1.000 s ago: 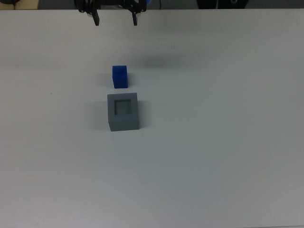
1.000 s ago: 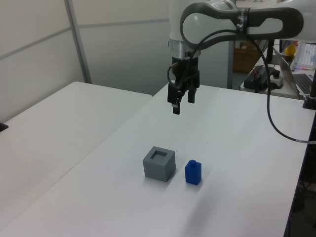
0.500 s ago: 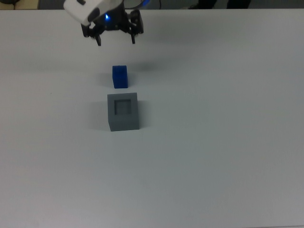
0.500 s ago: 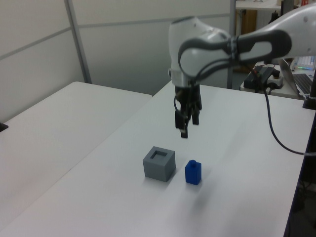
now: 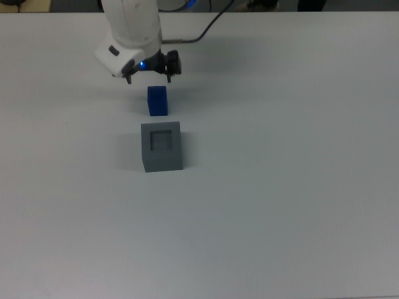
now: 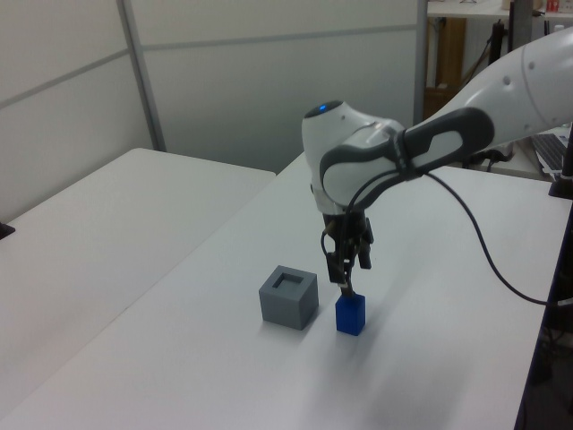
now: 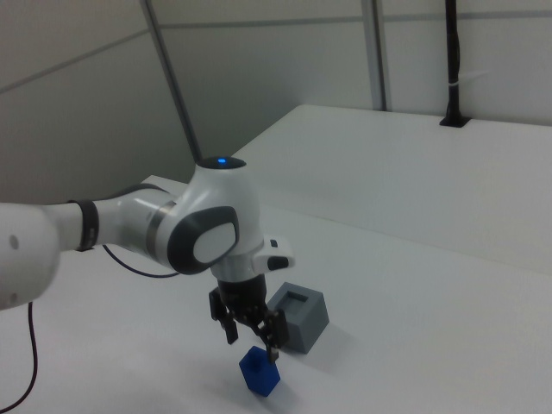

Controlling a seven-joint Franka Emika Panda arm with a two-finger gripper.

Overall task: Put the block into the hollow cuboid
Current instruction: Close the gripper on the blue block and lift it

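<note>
The small blue block (image 5: 157, 101) stands on the white table, just beyond the grey hollow cuboid (image 5: 162, 146) in the top view. The cuboid's square recess faces up and holds nothing. My gripper (image 5: 149, 79) hangs open directly over the block, its fingertips spread wider than the block and just above its top. In the left view the gripper (image 6: 352, 273) sits over the block (image 6: 350, 315), with the cuboid (image 6: 289, 296) to the left view's left. The right view shows the gripper (image 7: 252, 345) above the block (image 7: 260, 372), beside the cuboid (image 7: 299, 316).
The white table (image 5: 280, 187) spreads wide around both objects. A second white table (image 6: 107, 215) adjoins it on the left view's left. A black cable (image 6: 501, 260) trails from the arm toward the left view's right edge.
The gripper has come almost straight down toward the block and now hovers right above it, still open. The block and cuboid have not moved.
</note>
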